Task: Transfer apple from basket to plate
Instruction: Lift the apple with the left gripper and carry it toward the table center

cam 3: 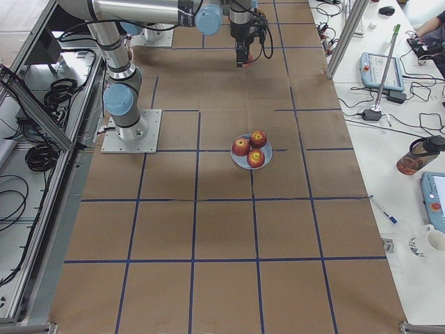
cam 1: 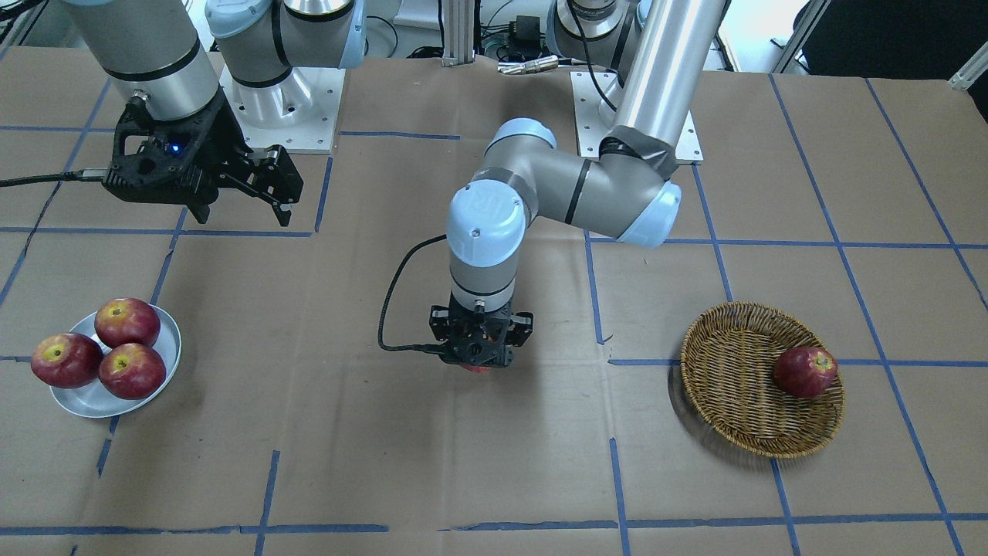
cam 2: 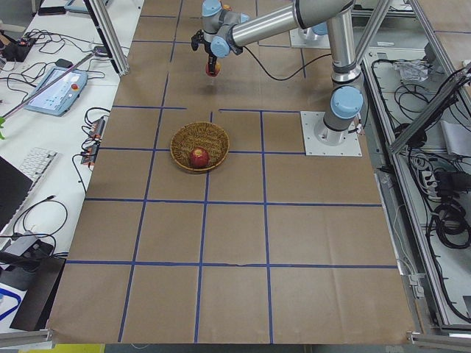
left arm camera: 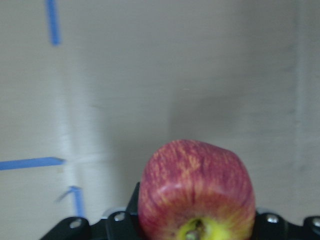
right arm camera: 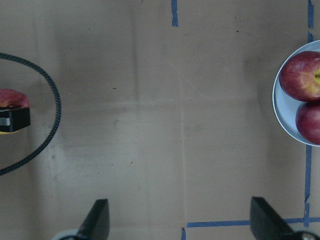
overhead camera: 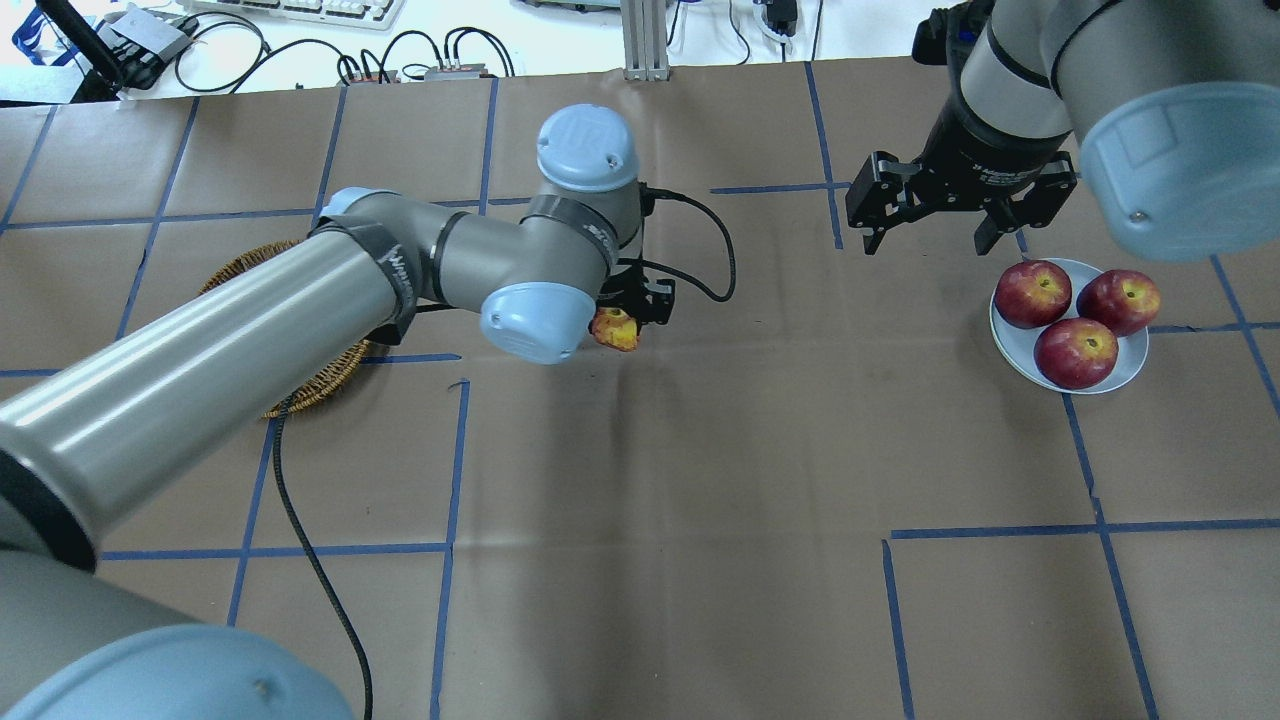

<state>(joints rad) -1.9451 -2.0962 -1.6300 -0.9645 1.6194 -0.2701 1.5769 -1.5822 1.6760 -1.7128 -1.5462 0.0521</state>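
My left gripper (cam 1: 478, 361) is shut on the apple (left arm camera: 195, 197), which is streaky pinkish-red with a yellow stem patch. It holds the apple above the middle of the table, as the overhead view (overhead camera: 615, 330) also shows. The wicker basket (cam 1: 733, 421) lies toward my left and holds one dark red apple (cam 1: 805, 371). My left arm partly hides the basket in the overhead view (overhead camera: 322, 385). The pale plate (cam 1: 89, 403) lies toward my right with three dark red apples on it. My right gripper (overhead camera: 925, 240) is open and empty, hovering just beside the plate (overhead camera: 1012, 350).
The table is covered in brown paper with a grid of blue tape lines. A black cable (overhead camera: 700, 215) loops from my left wrist over the table's middle. The arm bases stand on metal plates (cam 1: 309, 116) at the robot's edge of the table.
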